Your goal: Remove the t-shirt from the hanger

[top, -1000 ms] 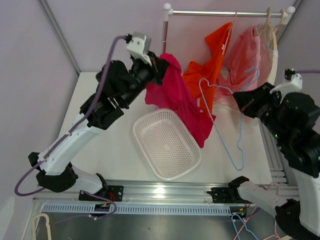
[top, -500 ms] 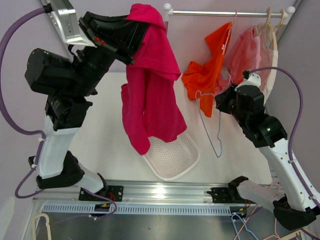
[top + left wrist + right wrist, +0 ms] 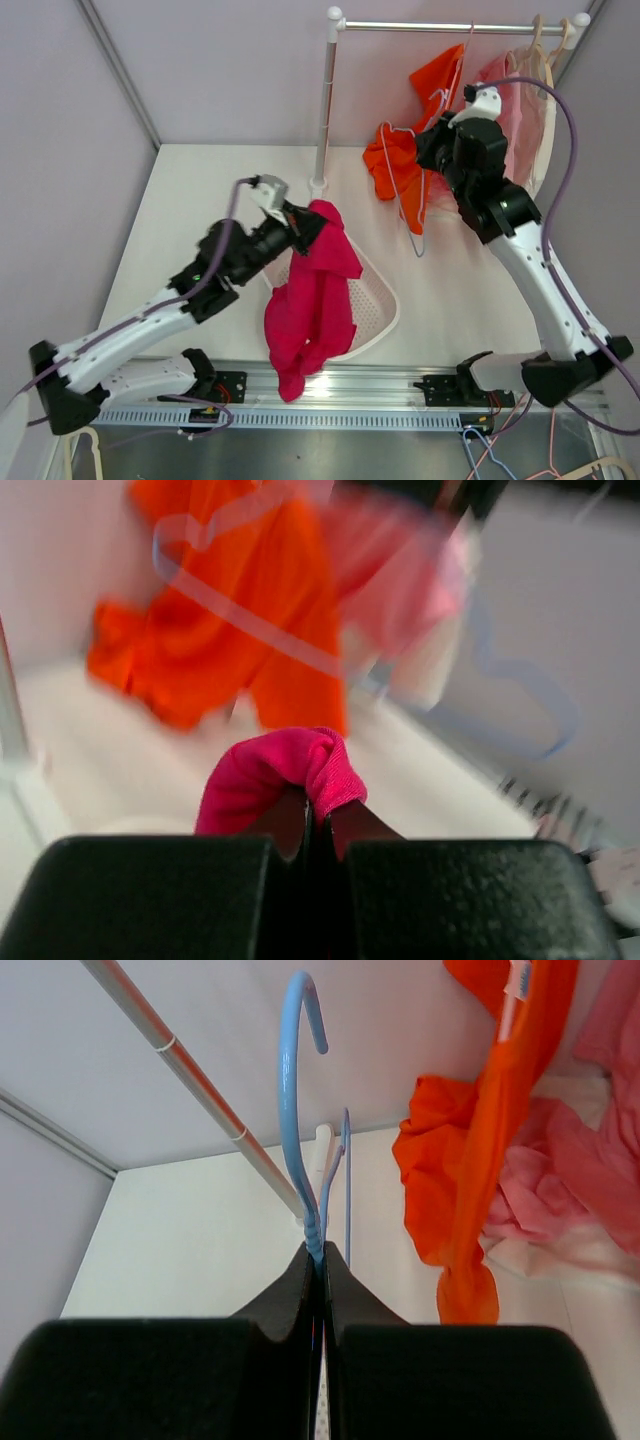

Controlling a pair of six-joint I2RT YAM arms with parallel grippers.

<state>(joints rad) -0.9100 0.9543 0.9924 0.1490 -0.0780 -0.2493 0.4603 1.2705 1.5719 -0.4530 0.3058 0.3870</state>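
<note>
The magenta t-shirt point(image 3: 315, 290) is off the hanger and hangs from my left gripper point(image 3: 305, 222), which is shut on a fold of it point(image 3: 285, 765). The shirt drapes over the white basket point(image 3: 385, 312) and its lower end reaches past the table's front edge. My right gripper point(image 3: 432, 150) is shut on the neck of the bare light blue hanger point(image 3: 415, 245), just below its hook point(image 3: 295, 1080). It holds the hanger up near the clothes rail point(image 3: 450, 27). The left gripper's closed fingers show in the left wrist view point(image 3: 318, 820), the right gripper's in the right wrist view point(image 3: 320, 1260).
An orange shirt point(image 3: 400, 160) and a pink garment point(image 3: 520, 100) hang from the rail at the back right. The rail's upright post point(image 3: 323, 110) stands behind the basket. More hangers lie below the table's front edge point(image 3: 490, 450).
My left arm has come down from high up, lowering the t-shirt onto the basket. My right arm has moved the bare hanger back toward the rail.
</note>
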